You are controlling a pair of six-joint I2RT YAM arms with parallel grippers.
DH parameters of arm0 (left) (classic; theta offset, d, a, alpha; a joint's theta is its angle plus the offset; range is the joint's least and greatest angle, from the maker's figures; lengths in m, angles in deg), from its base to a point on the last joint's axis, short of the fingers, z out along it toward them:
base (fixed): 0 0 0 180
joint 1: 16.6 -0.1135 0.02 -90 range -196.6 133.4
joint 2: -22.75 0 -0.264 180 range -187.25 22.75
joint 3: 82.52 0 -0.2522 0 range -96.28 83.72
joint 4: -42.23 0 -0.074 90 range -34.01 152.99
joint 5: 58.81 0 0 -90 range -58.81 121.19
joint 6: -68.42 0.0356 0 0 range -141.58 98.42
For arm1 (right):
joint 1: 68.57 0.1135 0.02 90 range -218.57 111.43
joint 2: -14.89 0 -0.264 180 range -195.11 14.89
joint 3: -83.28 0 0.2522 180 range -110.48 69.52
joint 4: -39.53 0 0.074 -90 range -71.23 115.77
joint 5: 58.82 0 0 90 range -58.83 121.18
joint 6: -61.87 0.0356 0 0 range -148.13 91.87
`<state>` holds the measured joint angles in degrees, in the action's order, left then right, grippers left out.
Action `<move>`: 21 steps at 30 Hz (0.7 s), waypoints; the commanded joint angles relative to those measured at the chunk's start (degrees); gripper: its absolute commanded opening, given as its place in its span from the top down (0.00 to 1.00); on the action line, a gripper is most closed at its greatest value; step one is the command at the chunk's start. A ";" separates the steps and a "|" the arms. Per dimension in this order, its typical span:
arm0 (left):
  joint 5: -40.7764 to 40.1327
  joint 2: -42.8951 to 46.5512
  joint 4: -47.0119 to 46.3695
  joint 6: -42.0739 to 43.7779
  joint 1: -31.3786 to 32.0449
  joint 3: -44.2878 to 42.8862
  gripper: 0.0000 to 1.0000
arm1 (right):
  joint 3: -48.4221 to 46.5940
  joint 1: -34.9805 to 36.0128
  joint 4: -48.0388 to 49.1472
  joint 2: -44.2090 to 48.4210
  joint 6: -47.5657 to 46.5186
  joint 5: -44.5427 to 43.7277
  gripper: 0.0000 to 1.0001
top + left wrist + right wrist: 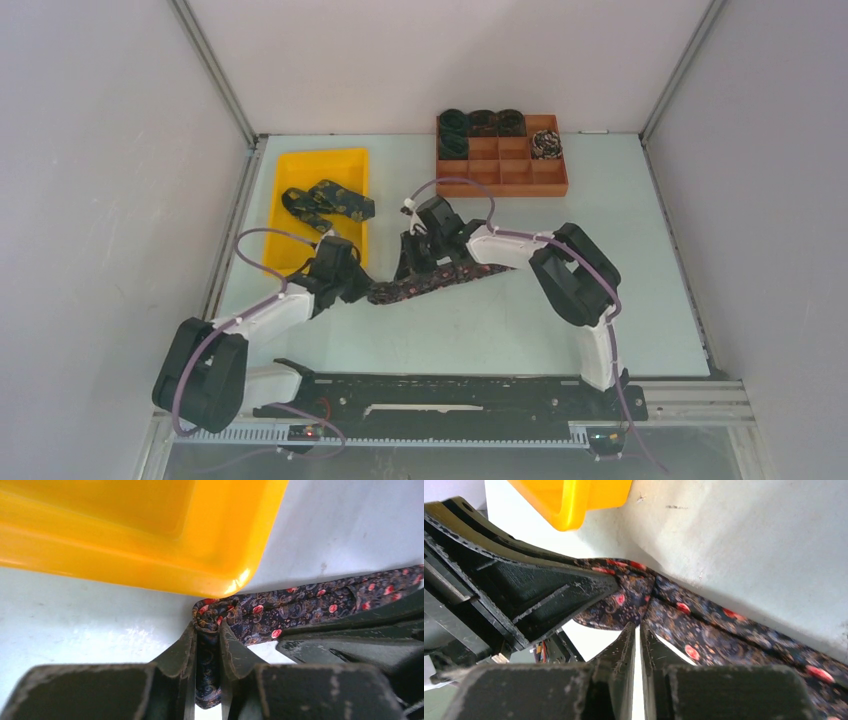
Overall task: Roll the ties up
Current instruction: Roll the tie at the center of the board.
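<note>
Right now the tie [440, 280] lies stretched out on the middle of the table [641, 320]. It is dark with small red spots. In the top view it runs from an end at eight o'clock to an end at two o'clock.

The left gripper [207, 630] has the eight o'clock end. Its fingers [182, 650] are squeezed tight on the cloth. A bit of the tie is bunched up at the tips, and more of it shows down between the fingers.

The right gripper [638, 627] is just beside the left one, on its three o'clock side, over the same tie. Its fingers are almost together, with only a thin gap between them. The tips sit right on a fold in the cloth. I cannot tell if they nip the cloth or only touch it. The rest of the tie runs on under this gripper toward two o'clock.

The tray [300, 170] is yellow and sits at ten o'clock from the tie. One corner of it is very near the end that the left gripper holds. A folded tie [325, 200] lies in the tray.

The box [505, 190] is orange, with many small parts, and stands well apart at one o'clock. Four rolled ties [482, 123] fill its parts at the far left corner. One more roll [546, 145] sits in a part on its right side.
</note>
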<state>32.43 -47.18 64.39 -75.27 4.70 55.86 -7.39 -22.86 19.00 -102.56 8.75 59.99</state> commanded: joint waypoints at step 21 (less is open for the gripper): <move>-27.96 -15.75 31.59 9.82 13.72 -22.41 1.00 | 10.94 -5.15 -2.34 14.71 -2.42 -3.98 0.91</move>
<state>11.20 -59.84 89.26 -65.24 16.37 37.33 2.36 -26.94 16.77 -91.98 7.40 57.26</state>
